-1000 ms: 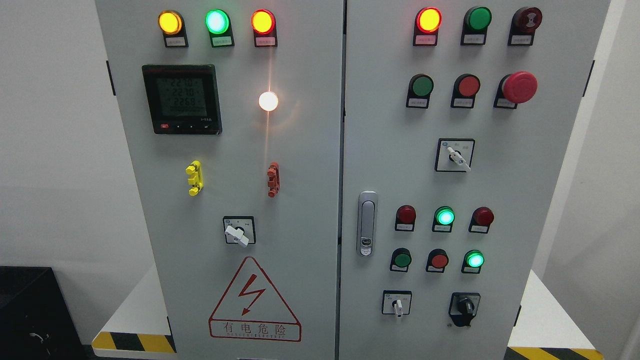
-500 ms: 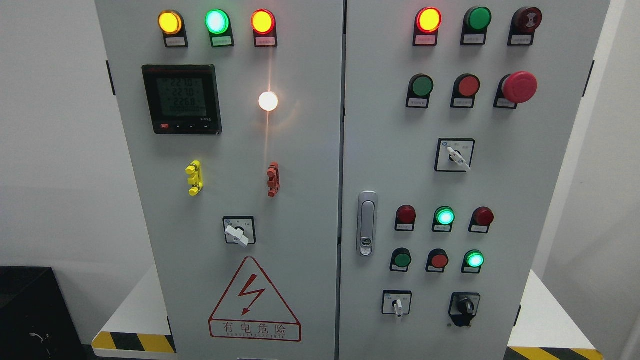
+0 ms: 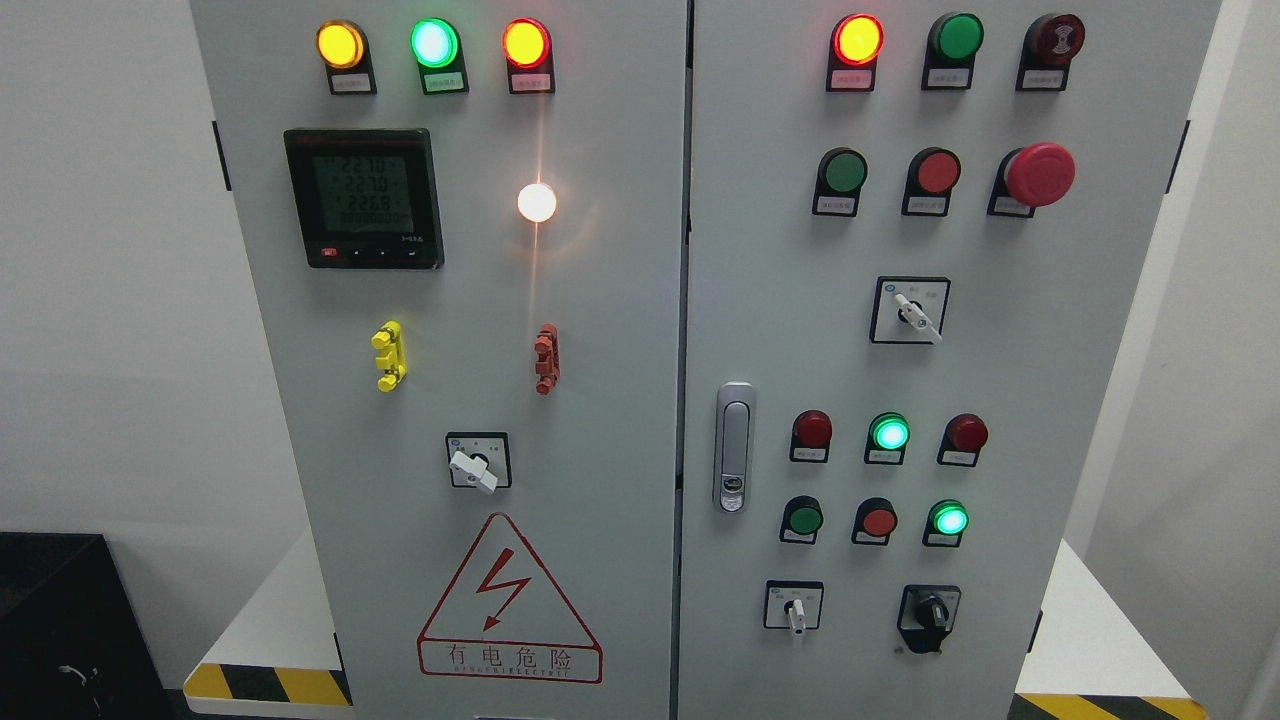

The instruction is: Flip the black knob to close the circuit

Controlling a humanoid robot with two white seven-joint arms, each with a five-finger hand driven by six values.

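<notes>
Low on cabinet (image 3: 600, 330), black knob (image 3: 931, 612)

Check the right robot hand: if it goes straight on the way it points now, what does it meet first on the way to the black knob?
Cannot say: neither robot hand shows in the head view, so no heading can be read. The black knob sits untouched at the lower right of the right cabinet door, right of a white selector switch.

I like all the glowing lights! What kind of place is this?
Probably an electrical control room or training lab: a grey switch cabinet with lit indicator lamps, a digital meter and a lightning warning sign.
</notes>
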